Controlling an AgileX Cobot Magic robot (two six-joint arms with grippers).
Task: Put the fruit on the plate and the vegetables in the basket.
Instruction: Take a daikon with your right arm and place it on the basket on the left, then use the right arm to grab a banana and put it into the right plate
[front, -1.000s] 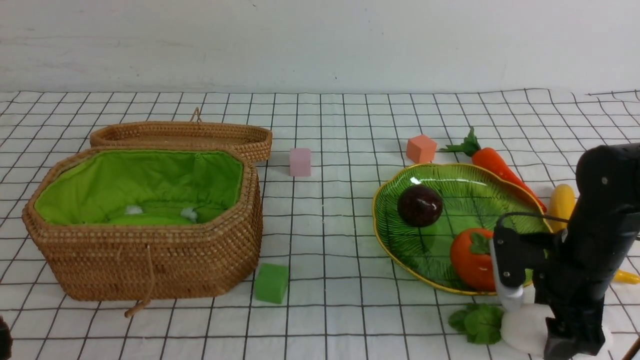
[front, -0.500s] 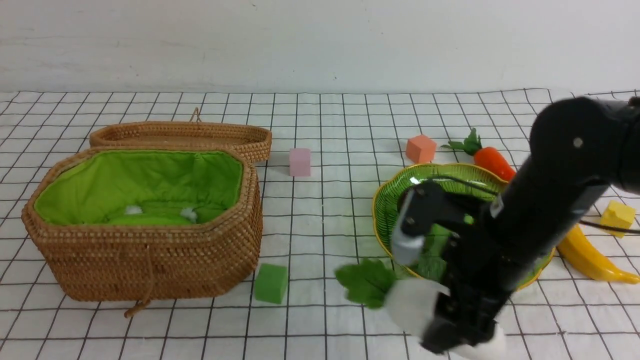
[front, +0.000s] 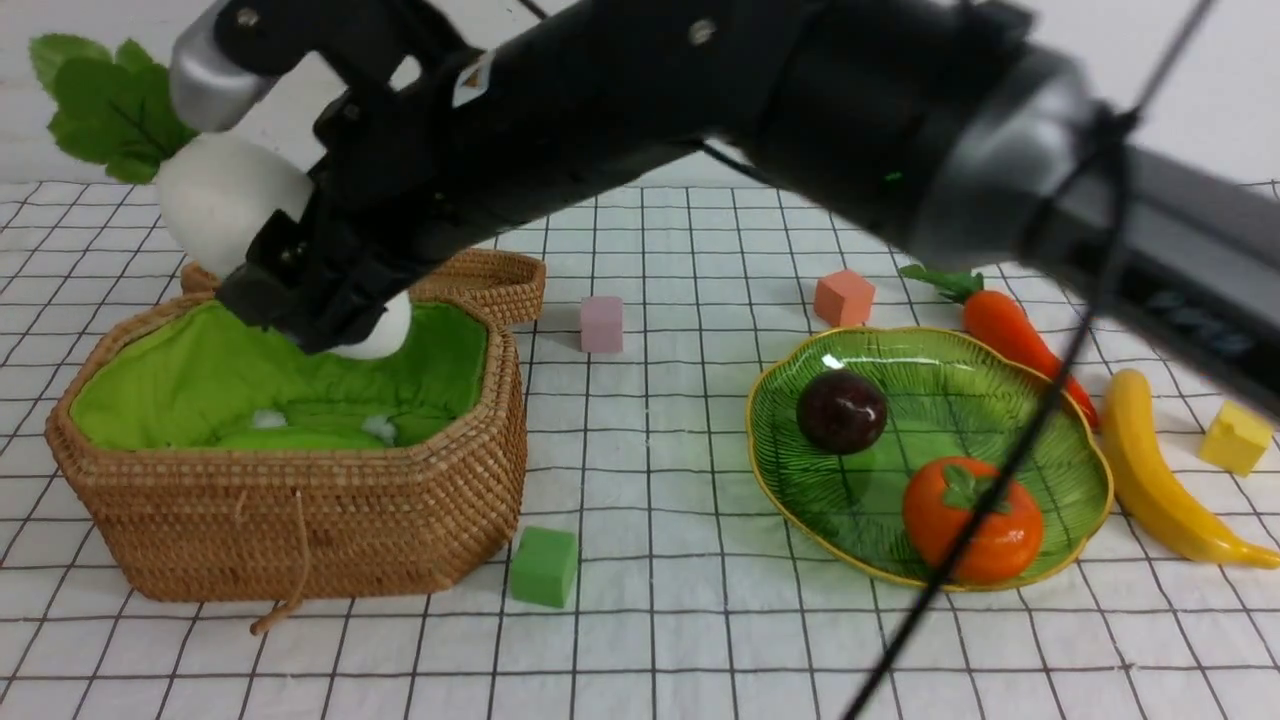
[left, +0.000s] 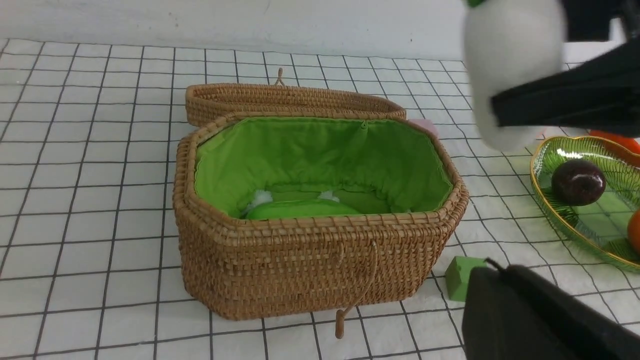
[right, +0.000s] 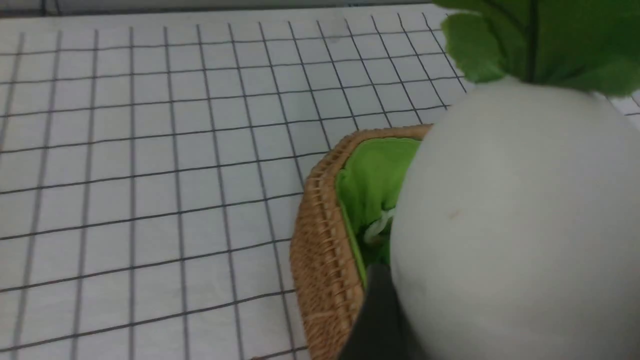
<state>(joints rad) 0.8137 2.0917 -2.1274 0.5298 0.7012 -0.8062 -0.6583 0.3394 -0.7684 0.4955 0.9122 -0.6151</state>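
Closest to me on the checked cloth (front: 660, 620) sits a green cube (front: 543, 566), just off the front right corner of the basket (front: 300, 520). The basket is open, and 1 vegetable, the cucumber (front: 295, 438), lies on its green lining.

To the right, the plate (front: 950, 390) holds 2 fruits: the persimmon (front: 975, 520) toward the near rim and the mangosteen (front: 841, 410) further back on the left. The banana (front: 1150, 470) lies on the cloth just right of the plate, not on it, with a yellow cube (front: 1236, 437) beyond it.

My right arm reaches across the whole scene to the left. Its right gripper (front: 262, 200) has its jaws spread wide and clamped on the body of the radish (front: 215, 210). The radish hangs tilted in the air over the basket's opening, leaves up and to the left, pale tip pointing down toward the lining without touching it. The right wrist view shows the basket's rim directly beneath it.

Further back, the lid (front: 490, 275) rests behind the basket, then a pink cube (front: 601, 324) and an orange cube (front: 844, 298). The carrot (front: 1010, 330) lies on the cloth along the plate's far right rim; I cannot tell whether they touch.

My left gripper is outside the front view, pressed together.
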